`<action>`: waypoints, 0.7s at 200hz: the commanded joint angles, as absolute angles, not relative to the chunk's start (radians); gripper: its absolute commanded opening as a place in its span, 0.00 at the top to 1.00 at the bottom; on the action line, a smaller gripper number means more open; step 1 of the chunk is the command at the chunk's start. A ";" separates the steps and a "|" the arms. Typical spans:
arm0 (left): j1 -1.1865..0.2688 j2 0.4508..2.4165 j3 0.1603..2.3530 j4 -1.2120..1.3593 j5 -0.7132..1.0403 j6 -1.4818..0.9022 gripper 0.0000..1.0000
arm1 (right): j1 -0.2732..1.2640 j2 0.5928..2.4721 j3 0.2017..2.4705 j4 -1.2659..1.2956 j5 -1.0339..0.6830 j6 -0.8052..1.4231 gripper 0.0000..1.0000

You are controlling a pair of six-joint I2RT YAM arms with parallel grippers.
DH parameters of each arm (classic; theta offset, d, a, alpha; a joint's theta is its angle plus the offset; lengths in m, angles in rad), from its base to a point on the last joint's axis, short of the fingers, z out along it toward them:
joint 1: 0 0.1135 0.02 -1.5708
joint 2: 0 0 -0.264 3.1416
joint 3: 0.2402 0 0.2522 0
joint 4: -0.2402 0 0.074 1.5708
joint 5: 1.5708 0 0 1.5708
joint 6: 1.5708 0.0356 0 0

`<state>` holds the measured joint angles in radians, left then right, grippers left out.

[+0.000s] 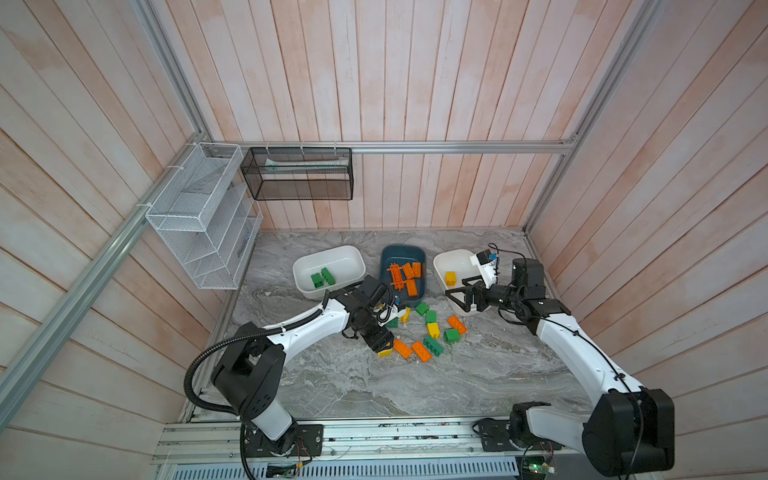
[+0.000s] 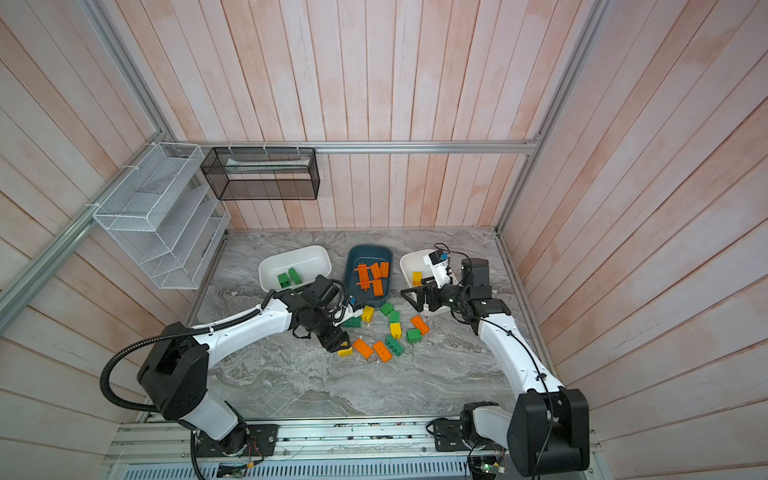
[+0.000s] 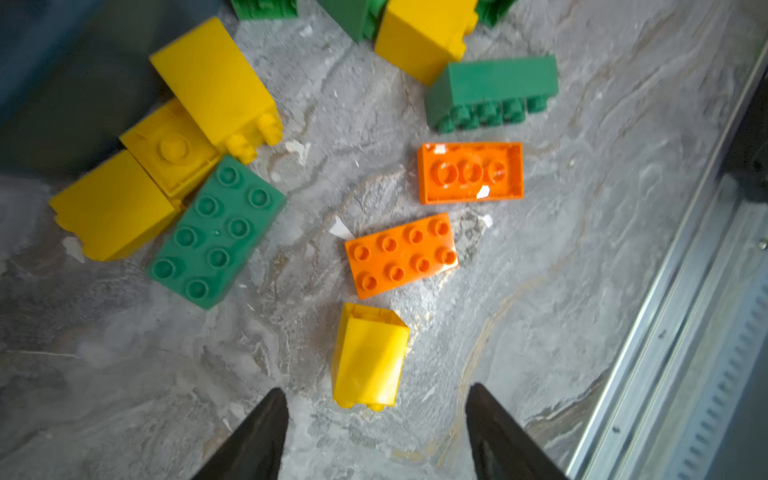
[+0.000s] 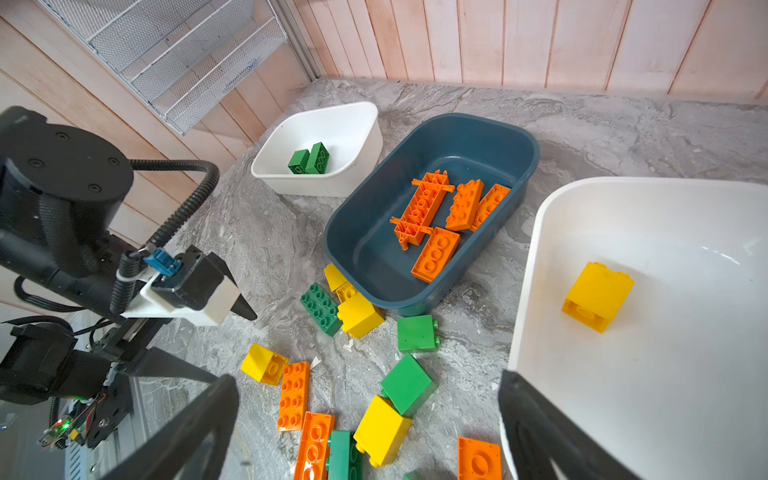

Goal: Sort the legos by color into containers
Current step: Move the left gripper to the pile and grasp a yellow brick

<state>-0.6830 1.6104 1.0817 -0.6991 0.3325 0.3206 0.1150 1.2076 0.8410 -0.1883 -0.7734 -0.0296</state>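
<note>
Left claw point(image 3: 376, 392) is down low at the near edge of the pile with its jaws spread. A yellow brick point(image 3: 370, 357) lies on its side right at their mouth on the table point(image 1: 374, 386), not pinched yet. So I'd call this the grab step. Next move looks like: nudge in a touch, squeeze the flat sides, lift well clear of the pile, then haul it over to the tub where the yellow goes.

Loose bricks point(image 1: 433, 345) just beyond, as best I can count: four yellow (three bunched against the blue tub), five green and three orange.

Right claw point(image 4: 369, 376) hangs spread and empty over the near corner of the right white tub point(image 1: 451, 254).

Three tubs at the back:
- left white tub point(image 1: 326, 251): two green
- blue tub point(image 1: 401, 248): four orange pieces
- right white tub: a single yellow
</note>
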 commanded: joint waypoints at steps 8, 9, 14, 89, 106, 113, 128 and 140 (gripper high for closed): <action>-0.688 1.590 1.024 -0.628 0.346 0.452 0.28 | 0.112 1.181 0.822 -0.211 -0.791 -0.039 0.02; -0.688 1.592 1.024 -0.627 0.345 0.454 0.28 | 0.112 1.182 0.822 -0.212 -0.790 -0.039 0.02; -0.690 1.599 1.018 -0.623 0.344 0.460 0.28 | 0.112 1.180 0.822 -0.214 -0.789 -0.042 0.02; -0.715 1.700 1.000 -0.544 0.297 0.507 0.33 | 0.112 1.184 0.822 -0.223 -0.782 -0.049 0.02; -0.723 1.720 0.998 -0.543 0.290 0.512 0.43 | 0.112 1.185 0.822 -0.225 -0.782 -0.050 0.02; -0.725 1.725 0.996 -0.543 0.282 0.514 0.48 | 0.112 1.185 0.821 -0.224 -0.782 -0.051 0.02; -0.728 1.726 0.990 -0.540 0.273 0.523 0.57 | 0.112 1.184 0.821 -0.225 -0.782 -0.052 0.02; -0.729 1.724 0.994 -0.547 0.270 0.526 0.65 | 0.112 1.185 0.821 -0.225 -0.782 -0.051 0.02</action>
